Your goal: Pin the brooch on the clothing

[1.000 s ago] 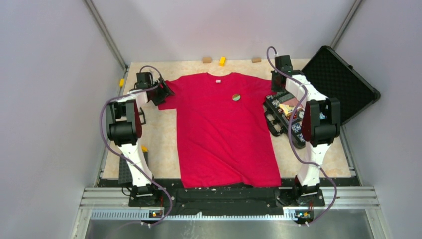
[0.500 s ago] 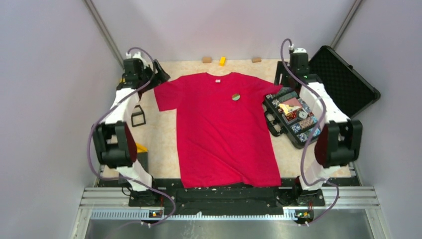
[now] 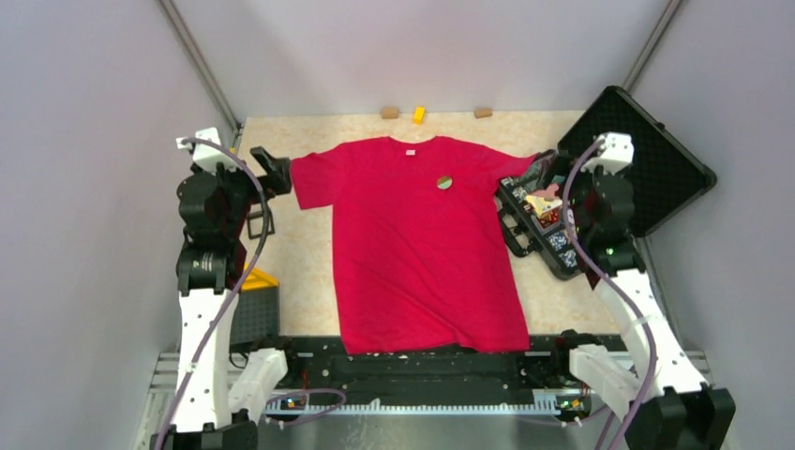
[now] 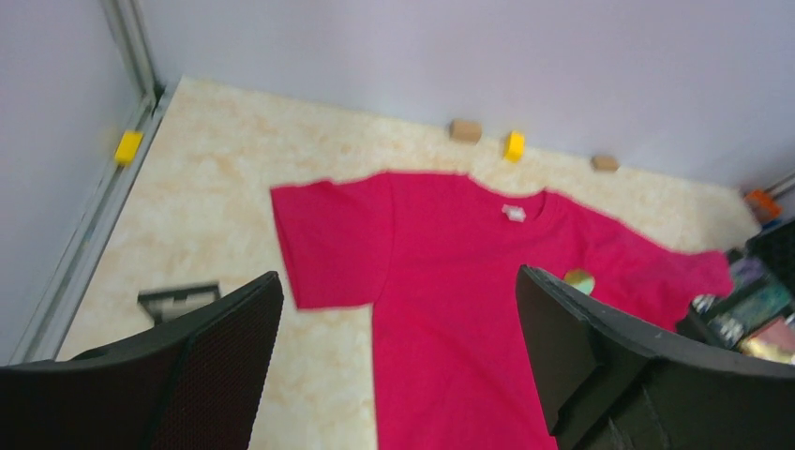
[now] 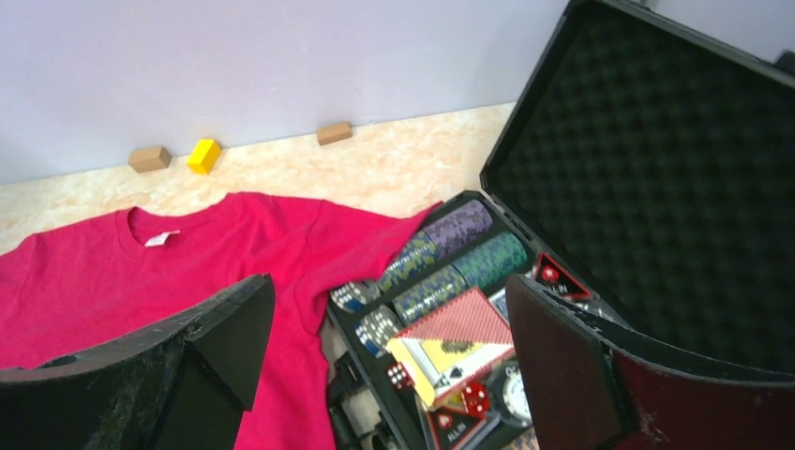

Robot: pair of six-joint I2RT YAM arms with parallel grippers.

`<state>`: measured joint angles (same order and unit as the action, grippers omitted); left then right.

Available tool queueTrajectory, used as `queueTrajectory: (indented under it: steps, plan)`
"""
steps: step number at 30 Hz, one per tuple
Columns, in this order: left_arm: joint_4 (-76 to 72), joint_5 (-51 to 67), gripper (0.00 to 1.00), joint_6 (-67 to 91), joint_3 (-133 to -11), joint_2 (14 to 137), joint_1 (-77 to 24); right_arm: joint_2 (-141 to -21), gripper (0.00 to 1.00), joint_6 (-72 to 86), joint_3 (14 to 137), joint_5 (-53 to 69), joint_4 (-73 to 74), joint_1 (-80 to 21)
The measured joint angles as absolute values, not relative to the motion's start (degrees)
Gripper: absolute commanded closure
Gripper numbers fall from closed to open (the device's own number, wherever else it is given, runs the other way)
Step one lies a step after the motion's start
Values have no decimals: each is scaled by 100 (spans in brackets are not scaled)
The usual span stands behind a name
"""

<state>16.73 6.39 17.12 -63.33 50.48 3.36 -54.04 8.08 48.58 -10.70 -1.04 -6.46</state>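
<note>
Fingers of the left gripper [image 4: 398, 281] stood spread wide with nothing between them, raised over the left part of the table [image 3: 300, 272] beside the shirt's left sleeve. The right gripper [image 5: 389, 281] was spread just as wide and empty, hanging over the far end of the case [image 5: 656, 178]. The case lay open at the table's right side, its foam-lined lid tipped back toward the wall. Its tray held rows of chips [image 5: 450, 253] stacked on edge in purple, green and blue, a pack of cards [image 5: 459, 323] with a red patterned back, and a few dice [image 5: 398, 375] near the front. The shirt [image 3: 422, 253] lay flat in the middle of the table, collar toward the far wall, its right sleeve reaching the case's edge. The brooch [image 3: 445, 182] sat on the shirt's chest, below the collar and toward the case. Three small blocks [image 3: 418, 114], two tan and one yellow, lay along the far wall. A small black frame [image 4: 178, 298] lay on the table left of the shirt.
</note>
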Motion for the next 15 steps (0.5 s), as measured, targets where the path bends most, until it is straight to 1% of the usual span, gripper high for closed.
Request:
queueTrajectory:
  steps: [4,7,10,15]
  plan:
    - [1894,480,2,1417,-5566,4543,331,-4580,4,805,3787,-1151,-722,-646]
    - [2058,331,2,1319,-5083,4390,331,-4150,3,823,3291,-1238,-939,-646]
    - [2169,239,2,1282,-4877,4390,331,-3940,3,864,3109,-1297,-1105,-646]
    - [2102,163,2,1184,-4866,4370,331,-3898,3,906,3103,-1341,-1282,-646]
